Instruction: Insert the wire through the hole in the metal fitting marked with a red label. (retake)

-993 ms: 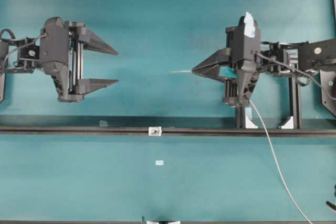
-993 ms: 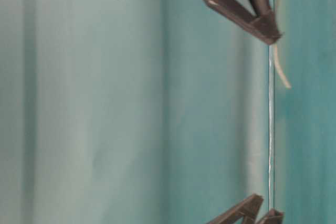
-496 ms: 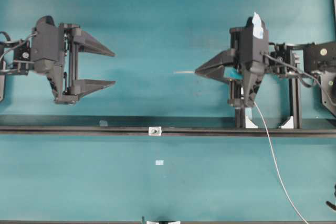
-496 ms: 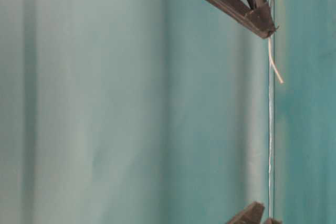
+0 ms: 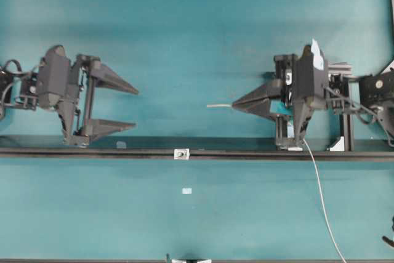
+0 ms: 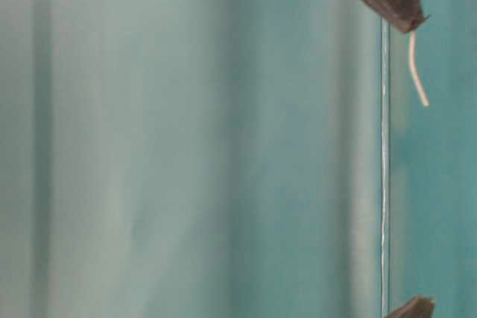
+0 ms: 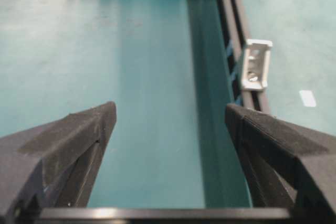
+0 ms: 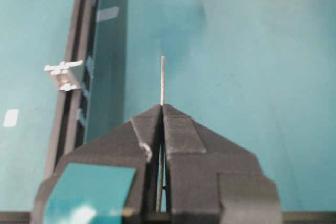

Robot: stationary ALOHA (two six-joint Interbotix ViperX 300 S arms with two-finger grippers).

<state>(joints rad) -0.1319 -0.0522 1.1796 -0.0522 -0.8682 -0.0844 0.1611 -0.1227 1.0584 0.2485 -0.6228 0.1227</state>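
Two grippers face each other above a teal table (image 5: 197,29). The right gripper (image 5: 235,105) is pressed together on the wire (image 5: 218,106), whose short tip pokes out toward the middle while the rest trails to the table's lower right edge. The left gripper (image 5: 131,108) is spread wide, holding nothing. Since a second ago both have moved down toward the black rail (image 5: 123,151). The metal fitting (image 5: 181,153) sits mid-rail, apart from both, its hole (image 5: 181,153) unthreaded.

Left pincer (image 7: 168,121) agape; metal fitting (image 7: 255,64) (rail-mounted) ahead.
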